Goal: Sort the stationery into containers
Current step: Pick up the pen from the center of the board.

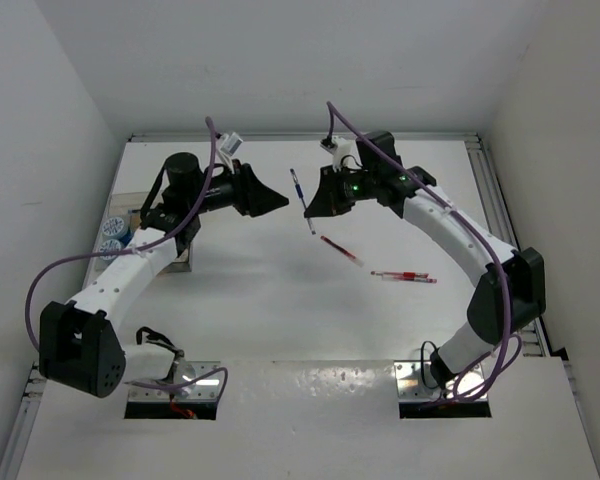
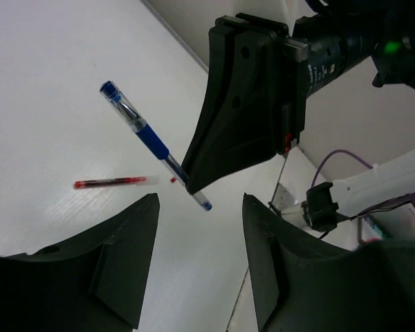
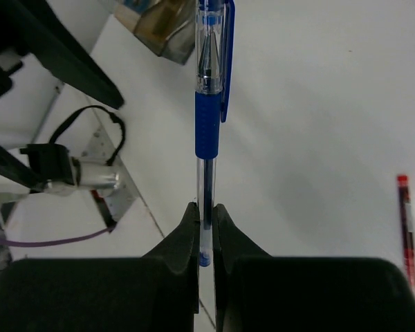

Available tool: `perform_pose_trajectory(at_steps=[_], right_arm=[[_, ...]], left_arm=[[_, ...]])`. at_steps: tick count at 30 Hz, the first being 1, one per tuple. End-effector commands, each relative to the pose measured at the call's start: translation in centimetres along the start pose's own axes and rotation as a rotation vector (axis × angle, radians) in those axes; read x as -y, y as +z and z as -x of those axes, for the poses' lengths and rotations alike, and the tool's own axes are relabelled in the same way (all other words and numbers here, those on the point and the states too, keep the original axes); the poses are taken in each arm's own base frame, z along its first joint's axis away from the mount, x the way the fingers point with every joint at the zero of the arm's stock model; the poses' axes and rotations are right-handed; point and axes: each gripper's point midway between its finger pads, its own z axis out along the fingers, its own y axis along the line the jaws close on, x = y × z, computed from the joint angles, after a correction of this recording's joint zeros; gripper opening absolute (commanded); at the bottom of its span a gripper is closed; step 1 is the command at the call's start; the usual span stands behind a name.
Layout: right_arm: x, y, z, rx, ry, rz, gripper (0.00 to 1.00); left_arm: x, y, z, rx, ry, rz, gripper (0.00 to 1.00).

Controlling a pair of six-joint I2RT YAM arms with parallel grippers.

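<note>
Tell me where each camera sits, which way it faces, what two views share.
Top external: high behind the robot, looking down on the table; left arm and right arm show.
Left wrist: looks past its open left gripper at the right gripper.
Right wrist: looks along its shut fingers over the table.
Shared: all three show the blue pen held by the right gripper.

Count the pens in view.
3, possibly 4: the blue pen pinched in the right gripper; one red pen lying loose near it; a second red pen further right, which may be two lying together.
</note>
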Motion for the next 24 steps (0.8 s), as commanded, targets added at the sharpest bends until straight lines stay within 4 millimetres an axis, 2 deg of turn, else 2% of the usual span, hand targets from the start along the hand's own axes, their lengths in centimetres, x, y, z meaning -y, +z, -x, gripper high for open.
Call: perform_pose_trajectory(at_steps=[1, 7, 10, 19, 24], right_arm=[[-3.0, -0.6, 1.9, 0.061, 0.046, 0.122, 0.0], [-3.7, -0.5, 3.0, 0.082, 0.066, 0.155, 0.0], [-4.2, -0.1, 2.9, 0.074, 0.062, 0.168, 0.0], [-5.1, 0.6, 2.9, 0.058, 0.046, 0.188, 0.0], [-5.4, 0.7, 2.8, 0.052, 0.04, 0.196, 0.0]], left_arm=[[2.3, 0.8, 2.3, 0.085, -0.009, -0.072, 0.57], [0.8, 1.9, 1.8, 0.086, -0.095, -0.038, 0.54], [0.3, 2.1, 1.7, 0.097, -0.134, -0.017, 0.49], [-1.2, 2.8, 1.2, 0.085, -0.14, 0.014, 0.48], [-1.7, 3.1, 0.9, 0.076, -0.138, 0.021, 0.4]])
